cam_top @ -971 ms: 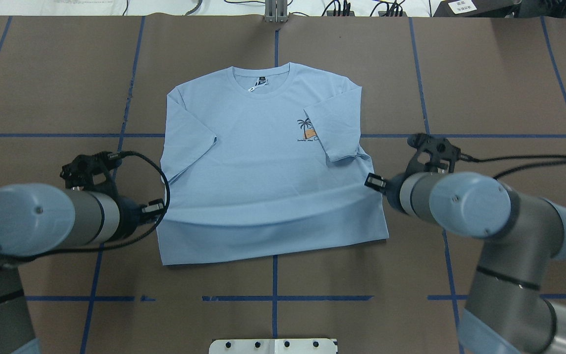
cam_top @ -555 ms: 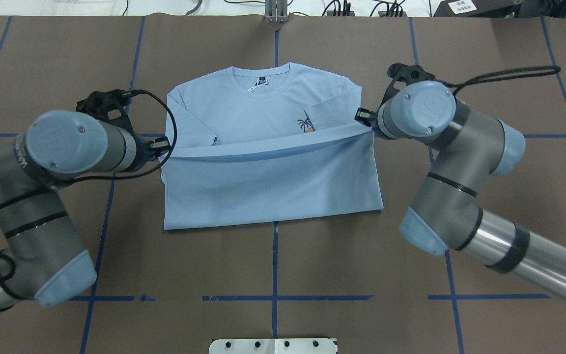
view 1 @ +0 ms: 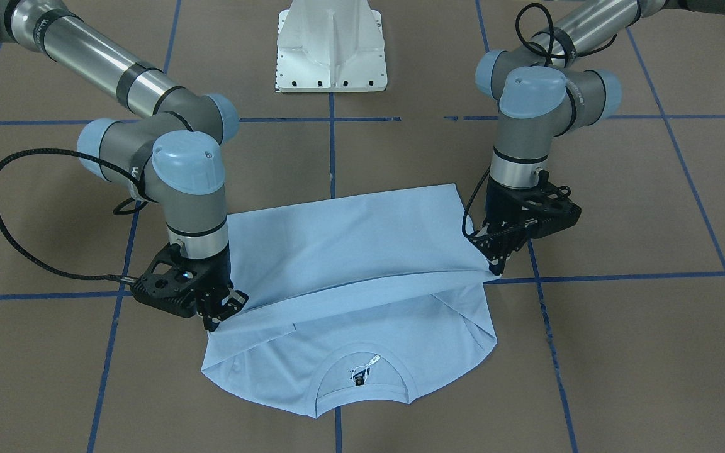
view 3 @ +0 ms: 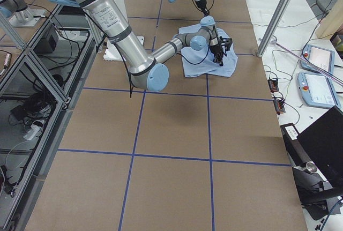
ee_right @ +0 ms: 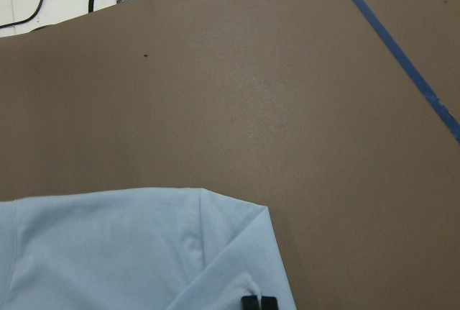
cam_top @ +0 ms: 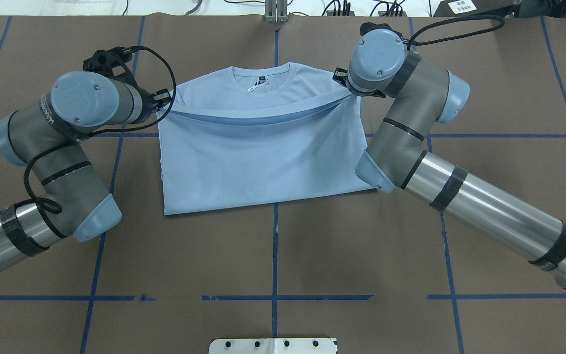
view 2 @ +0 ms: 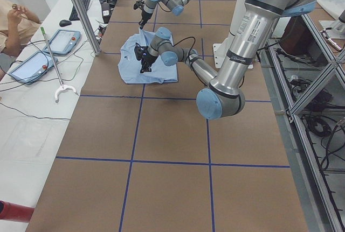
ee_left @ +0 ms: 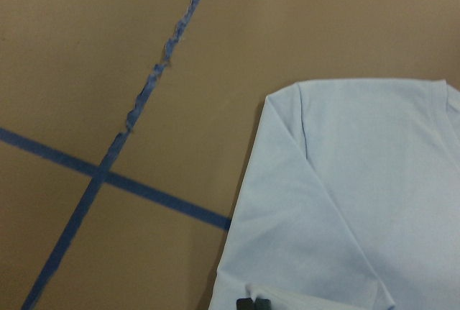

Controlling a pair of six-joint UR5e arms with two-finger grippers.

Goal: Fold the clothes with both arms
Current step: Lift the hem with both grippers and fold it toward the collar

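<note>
The light blue T-shirt (cam_top: 263, 157) lies flat on the brown table, its lower half folded up over its chest. Its hem edge hangs in a line just short of the collar (cam_top: 262, 81). The chest print is hidden under the fold. My left gripper (cam_top: 165, 101) is shut on the hem's left corner. My right gripper (cam_top: 344, 81) is shut on the right corner. In the front-facing view the shirt (view 1: 350, 251) is lifted between the left gripper (view 1: 494, 264) and the right gripper (view 1: 218, 318). The left wrist view shows a folded sleeve (ee_left: 345, 202).
The white pedestal base (view 1: 331, 50) stands at the near table edge. Blue tape lines (cam_top: 274, 246) grid the brown table. Cables (cam_top: 337, 7) lie along the far edge. An operator (view 2: 13, 22) and tablets (view 2: 62, 41) are beside the table.
Both grippers have carried the hem away from the robot, from mid-shirt to near the collar. The fold now covers the chest print and part of both sleeves.
</note>
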